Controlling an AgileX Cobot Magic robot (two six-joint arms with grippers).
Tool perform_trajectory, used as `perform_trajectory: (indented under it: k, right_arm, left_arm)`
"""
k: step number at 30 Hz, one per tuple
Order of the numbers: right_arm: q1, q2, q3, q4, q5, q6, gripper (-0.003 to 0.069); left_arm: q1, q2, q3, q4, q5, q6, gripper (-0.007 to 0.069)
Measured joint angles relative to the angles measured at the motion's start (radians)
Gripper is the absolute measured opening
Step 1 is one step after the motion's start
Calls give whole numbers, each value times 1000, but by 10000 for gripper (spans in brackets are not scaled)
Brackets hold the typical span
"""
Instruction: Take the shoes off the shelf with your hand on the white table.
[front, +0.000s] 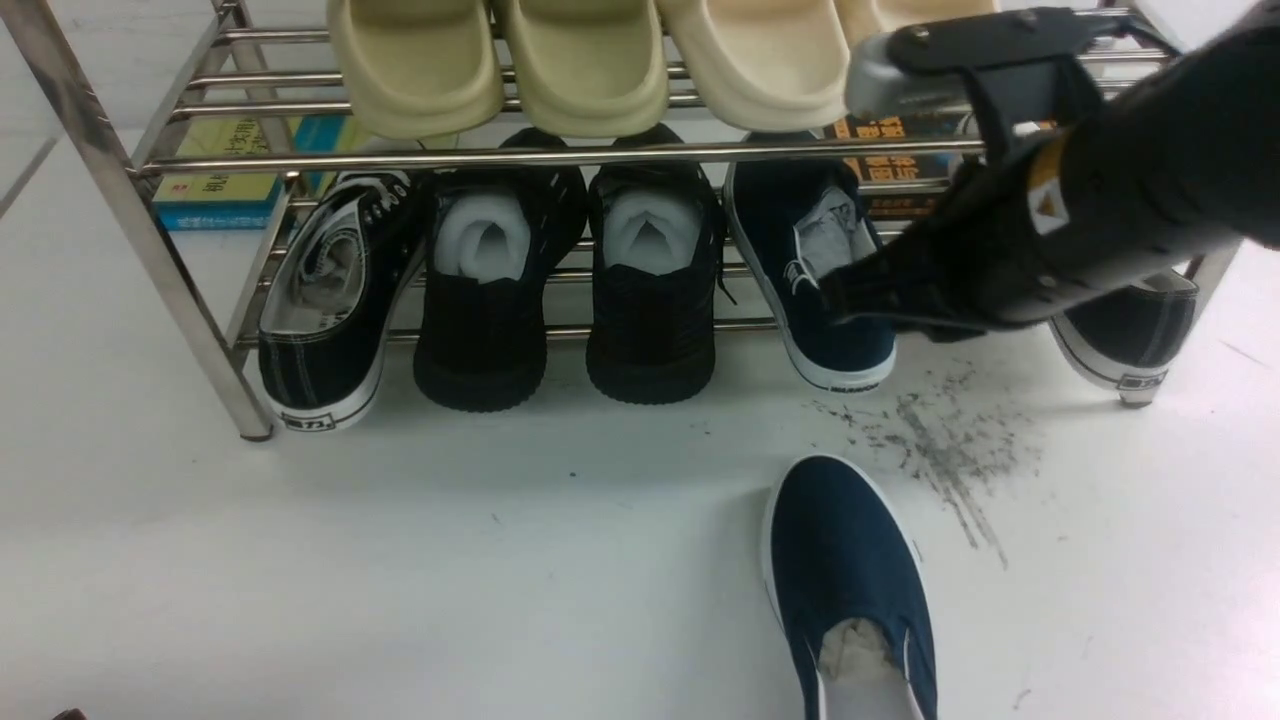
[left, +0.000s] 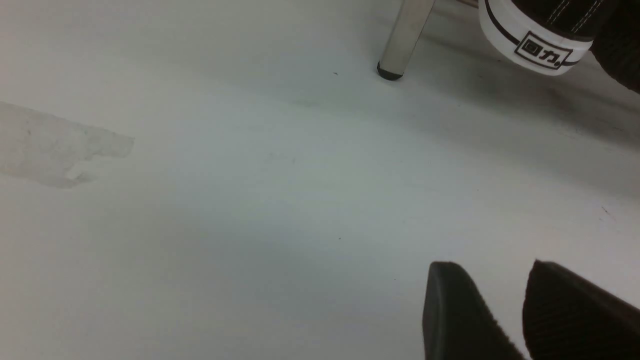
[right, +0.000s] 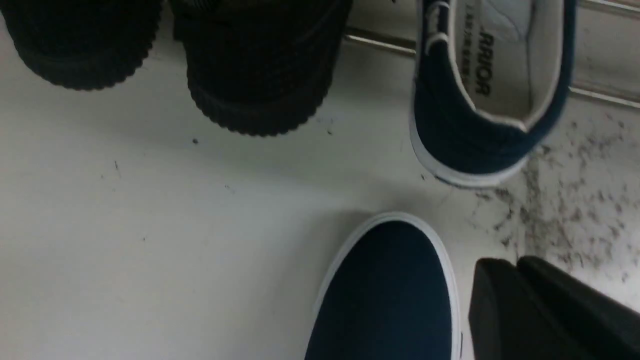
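One navy-blue shoe (front: 800, 300) rests heel-out on the lower tier of the steel shelf (front: 560, 155), its "WARRIOR" insole (right: 500, 65) showing. The other navy shoe (front: 845, 570) lies on the white table (front: 400, 560), toe toward the shelf. My right gripper (front: 835, 295) reaches in from the right and hangs in front of the shelved shoe's heel. In the right wrist view its fingers (right: 515, 262) are shut together with nothing between them, apart from both shoes. My left gripper (left: 492, 262) stands open over bare table. No hand other than my grippers is in view.
Two all-black knit shoes (front: 480, 300) (front: 650, 300) and black lace-up sneakers (front: 330, 310) (front: 1130, 335) share the lower tier. Beige slippers (front: 590, 60) fill the top tier, with books (front: 240, 180) behind. Grey scuff marks (front: 940, 450) streak the table. A shelf leg (left: 402, 40) stands near my left gripper.
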Motion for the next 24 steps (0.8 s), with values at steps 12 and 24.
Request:
perform_trajectory:
  k: [12,24]
  right_arm:
    - [-10,276,-177,-102,-83,-44,442]
    - [-80,381,-240,-88,-58,-17,437]
  left_arm:
    - [0,0,0,0,0,0,242]
    - [0,0,0,0,0,0,242]
